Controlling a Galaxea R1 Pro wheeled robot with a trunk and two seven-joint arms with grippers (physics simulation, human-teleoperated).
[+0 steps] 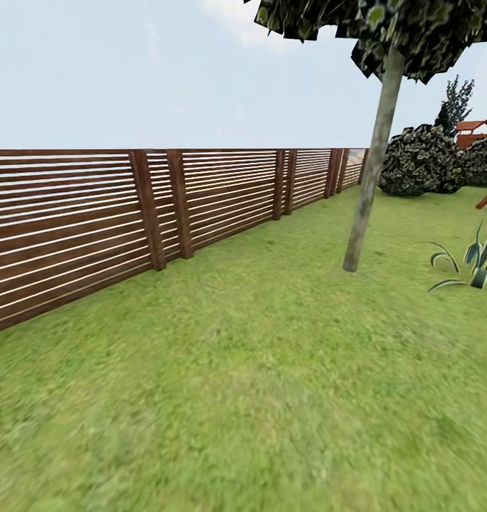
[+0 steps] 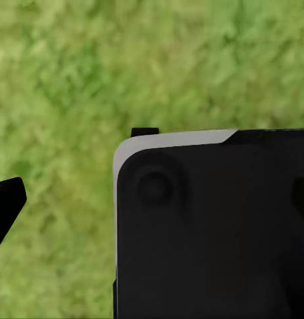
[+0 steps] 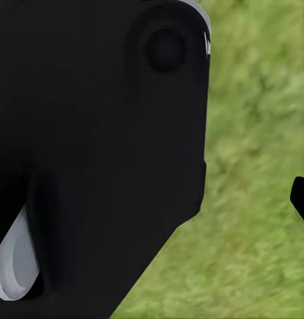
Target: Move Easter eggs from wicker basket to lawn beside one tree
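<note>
The tree (image 1: 372,167) has a pale grey trunk and dark speckled leaves, and stands on the lawn (image 1: 257,370) ahead and to the right in the head view. The Easter eggs and the wicker basket are out of view. In the left wrist view, my left gripper (image 2: 152,203) hangs over grass, with one black fingertip (image 2: 6,205) at the picture's edge and nothing between the fingers. My right gripper (image 3: 152,199) shows one black fingertip (image 3: 302,199) far out at the edge, also holding nothing. A black part of my own body (image 2: 211,232) sits behind both.
A brown slatted fence (image 1: 87,220) runs along the left and recedes toward the back. Dark bushes (image 1: 421,160) stand behind the tree, and a spiky plant (image 1: 478,259) grows at the right edge. Open grass lies between me and the trunk.
</note>
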